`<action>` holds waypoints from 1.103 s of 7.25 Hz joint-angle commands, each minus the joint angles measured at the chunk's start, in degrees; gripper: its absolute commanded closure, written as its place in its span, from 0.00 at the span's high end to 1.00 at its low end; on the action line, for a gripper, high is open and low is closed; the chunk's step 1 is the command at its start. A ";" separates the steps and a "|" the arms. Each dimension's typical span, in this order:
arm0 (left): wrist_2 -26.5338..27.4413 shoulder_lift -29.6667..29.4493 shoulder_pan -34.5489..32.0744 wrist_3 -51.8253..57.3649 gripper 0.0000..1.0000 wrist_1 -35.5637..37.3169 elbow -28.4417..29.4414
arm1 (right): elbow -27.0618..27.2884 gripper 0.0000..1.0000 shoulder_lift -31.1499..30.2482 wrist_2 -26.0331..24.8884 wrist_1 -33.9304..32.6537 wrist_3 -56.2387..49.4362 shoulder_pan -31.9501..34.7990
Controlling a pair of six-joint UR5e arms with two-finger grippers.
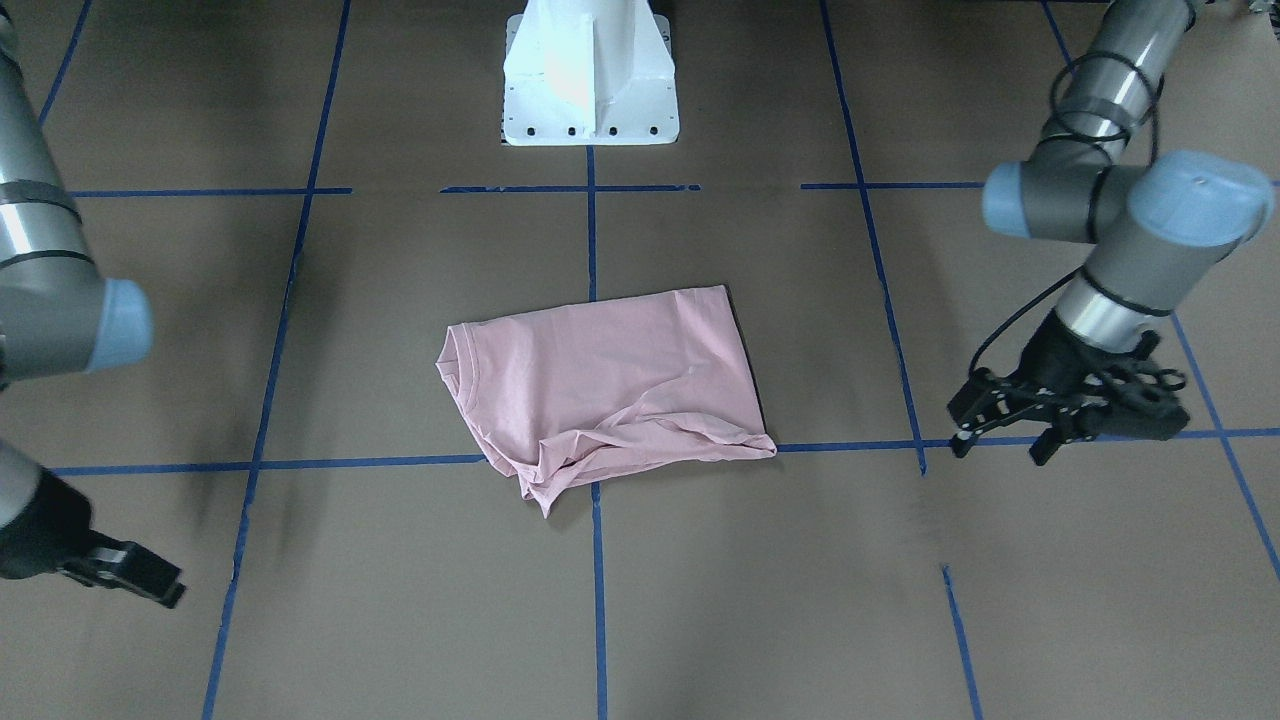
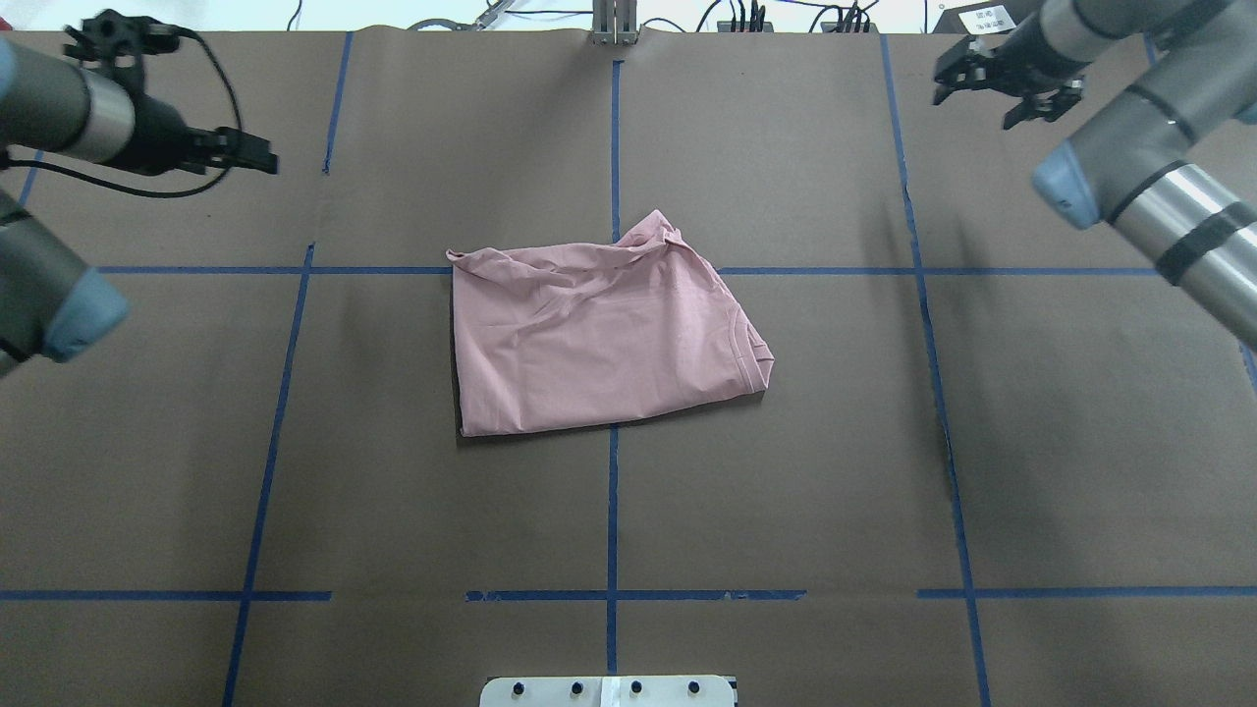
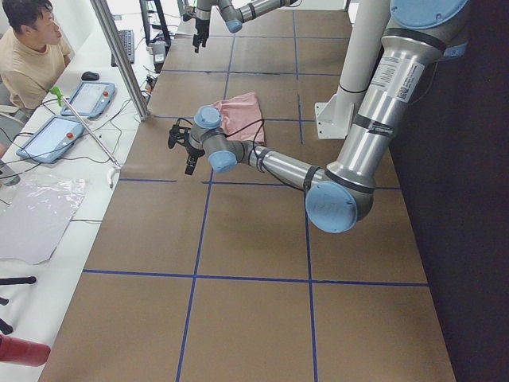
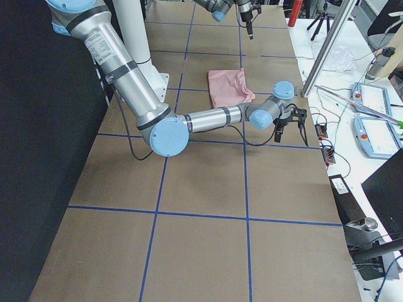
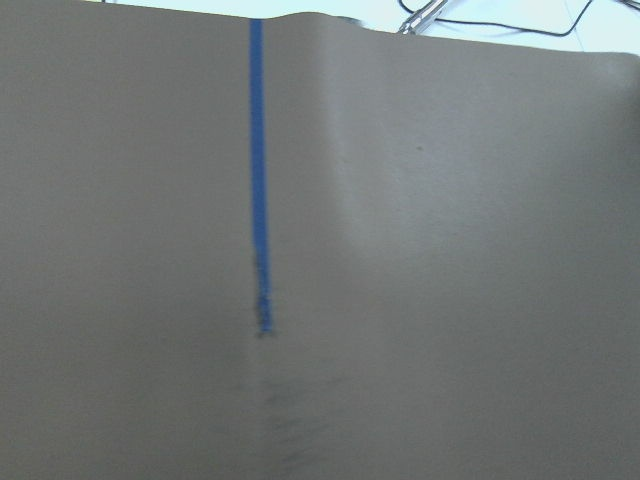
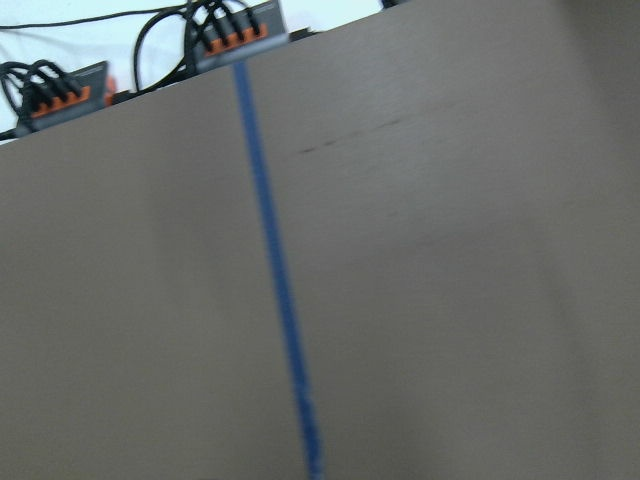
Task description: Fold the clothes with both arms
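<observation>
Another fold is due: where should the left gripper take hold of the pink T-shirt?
Probably the T-shirt by its straight edge on the robot's left, coming in low from that side: it lies flat and faces the left gripper, while the far edge is bunched.

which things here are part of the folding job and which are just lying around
Part of the job:
- pink shirt, partly folded in the middle of the table
- left end effector, open, off the shirt
- right end effector, open, off the shirt

Just lying about:
- white base
- tablets on the side bench
- plastic sheet
</observation>
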 commanded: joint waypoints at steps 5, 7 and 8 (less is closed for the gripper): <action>-14.88 11.86 -30.95 52.50 1.00 28.20 -3.50 | 15.89 1.00 -23.18 6.18 -23.82 -53.94 20.93; -15.39 15.95 -32.11 51.94 1.00 30.74 -2.61 | 16.42 1.00 -24.83 6.87 -25.90 -55.14 21.74; -16.53 15.99 -31.76 46.80 1.00 30.31 -2.79 | 16.16 1.00 -24.67 6.53 -25.81 -54.36 21.74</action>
